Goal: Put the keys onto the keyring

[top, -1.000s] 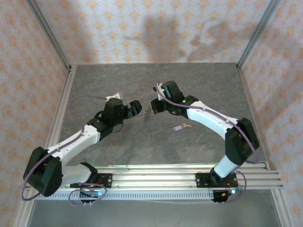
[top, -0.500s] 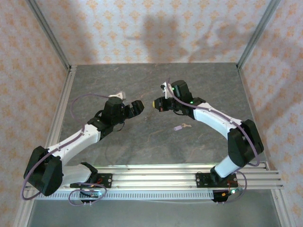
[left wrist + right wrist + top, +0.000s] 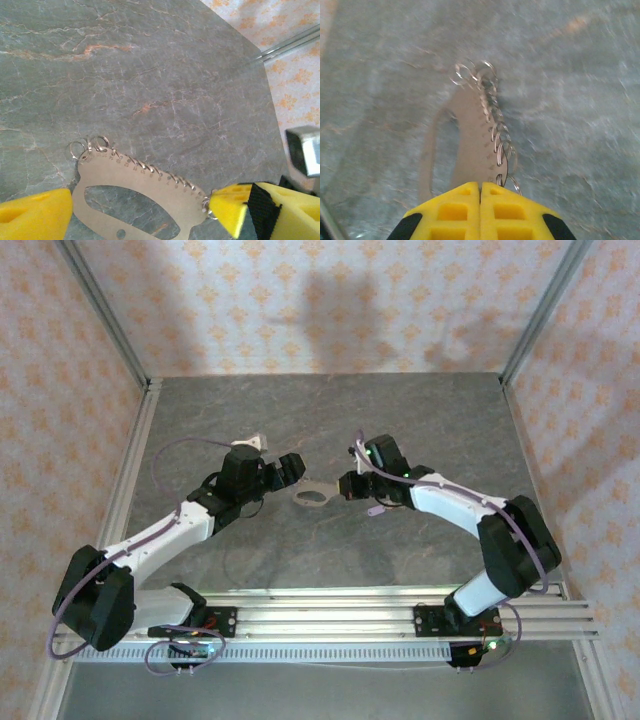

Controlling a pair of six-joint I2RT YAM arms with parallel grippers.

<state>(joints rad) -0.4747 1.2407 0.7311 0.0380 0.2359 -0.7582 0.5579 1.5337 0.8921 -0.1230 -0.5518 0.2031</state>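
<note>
Roughly over the middle of the table (image 3: 420, 420) is the keyring (image 3: 312, 498), a flat tan oval plate with a row of small wire rings along one long edge. It does not rest on the stone, but is held above it in the right gripper. The right gripper (image 3: 481, 187) comes in from the ring's 3 o'clock, its yellow fingers pressed together on the plate's narrow end. That grip probably serves to carry the plate down and lay it on the table. The left gripper (image 3: 291, 468) sits at the ring's 11 o'clock, a little apart, with its jaws spread wide and nothing between them. In its wrist view the plate lies beyond the two fingers, so it looks ready to help with the plate. The key (image 3: 377, 510), with its lilac head, lies on the table at the ring's 4 o'clock, just beside the right arm. No finger touches it, and it is not yet on the ring.
</note>
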